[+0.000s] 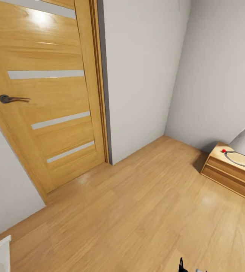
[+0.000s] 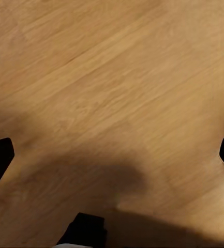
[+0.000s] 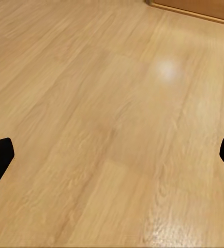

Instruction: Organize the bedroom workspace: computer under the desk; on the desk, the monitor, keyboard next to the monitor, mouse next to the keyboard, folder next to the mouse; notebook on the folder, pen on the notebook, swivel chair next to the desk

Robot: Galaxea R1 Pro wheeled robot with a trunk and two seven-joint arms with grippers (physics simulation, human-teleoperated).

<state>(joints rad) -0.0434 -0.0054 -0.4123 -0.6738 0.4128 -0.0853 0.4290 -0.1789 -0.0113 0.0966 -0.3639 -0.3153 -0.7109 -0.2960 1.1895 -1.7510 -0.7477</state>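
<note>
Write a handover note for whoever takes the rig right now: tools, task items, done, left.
Left tool: open, empty, over bare wood floor.
Right tool: open, empty, over the same floor.
Head view: wooden door with frosted strips, closed; grey wall corner; at right a light-wood cabinet carrying a ring-shaped base with a red dot beside it.
A desk corner and part of the keyboard show at lower left; chair, folder and the rest are out of frame, so progress cannot be judged from here.
Left: probably turn the base to face the desk, then check every placement.
</note>
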